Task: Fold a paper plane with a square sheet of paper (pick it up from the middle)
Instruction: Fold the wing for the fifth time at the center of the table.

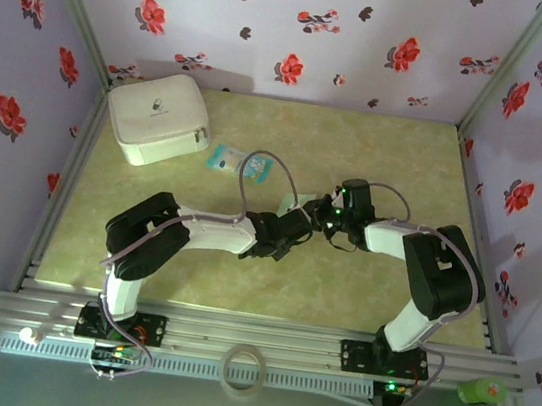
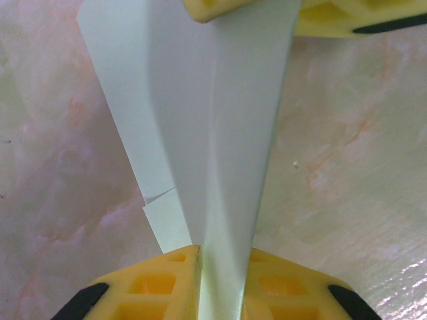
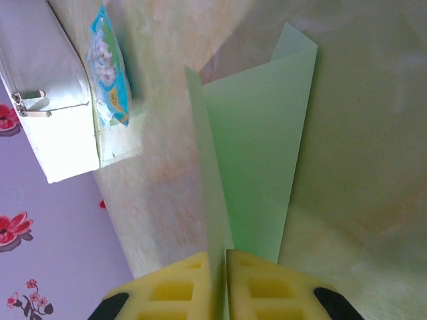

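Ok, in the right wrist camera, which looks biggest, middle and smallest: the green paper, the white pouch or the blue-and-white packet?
Largest, tied: green paper and white pouch look about alike. The paper sits close to the camera and the picture edge cuts the pouch, so I won't rank them.
Smallest: blue-and-white packet, clearly.

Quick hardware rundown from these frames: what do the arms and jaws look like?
Both the left arm and right arm mix white links with bulky black joint housings, on black bases bolted to an aluminium rail. Grey cables loop loosely along each. Small green lights glow near the wrists. The jaws are yellow, moulded with square cut-out pockets and black patches at the outer corners.
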Robot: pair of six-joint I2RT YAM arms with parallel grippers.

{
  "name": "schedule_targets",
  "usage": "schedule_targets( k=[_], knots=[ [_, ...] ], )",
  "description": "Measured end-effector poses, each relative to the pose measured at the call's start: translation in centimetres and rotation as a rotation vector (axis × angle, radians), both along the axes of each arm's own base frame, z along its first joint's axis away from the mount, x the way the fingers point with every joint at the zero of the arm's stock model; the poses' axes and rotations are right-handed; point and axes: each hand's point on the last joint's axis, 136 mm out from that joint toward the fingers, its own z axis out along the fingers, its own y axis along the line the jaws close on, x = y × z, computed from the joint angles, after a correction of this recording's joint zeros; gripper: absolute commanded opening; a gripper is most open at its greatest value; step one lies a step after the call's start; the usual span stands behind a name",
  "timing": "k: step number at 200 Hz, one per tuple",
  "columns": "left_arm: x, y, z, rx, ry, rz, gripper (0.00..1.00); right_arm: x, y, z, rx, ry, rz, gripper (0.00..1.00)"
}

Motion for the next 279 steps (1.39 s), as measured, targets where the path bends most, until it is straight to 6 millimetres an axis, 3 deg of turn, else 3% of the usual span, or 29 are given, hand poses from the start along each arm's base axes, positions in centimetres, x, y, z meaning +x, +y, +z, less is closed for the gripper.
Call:
schedule_targets(
  k=[55, 84, 114, 188, 279],
  knots=[
    [-0.1, -0.1, -0.1, -0.024, 0.014, 0.026, 0.19, -0.9, -2.2, 0.7, -0.137, -0.004, 0.003, 0.44],
    [-0.3, -0.2, -0.5, -0.028, 0.031, 0.028, 0.19, -0.9, -4.8, 1.8, -0.217, -0.031, -0.038, 0.46],
    [-0.3, -0.7, -1.0, -0.025, 0.043, 0.027, 0.2, -1.3, -6.5, 1.6, -0.269, -0.016, -0.057, 0.46],
    [-0.2, -0.6, -1.0, -0.037, 0.055, 0.056, 0.29, -1.9, -6.8, 1.2, -0.291, 0.005, -0.047, 0.46],
    [-0.3, -0.8, -1.0, -0.071, 0.071, 0.093, 0.27, -1.8, -6.0, 0.9, -0.234, 0.013, -0.036, 0.45]
  ],
)
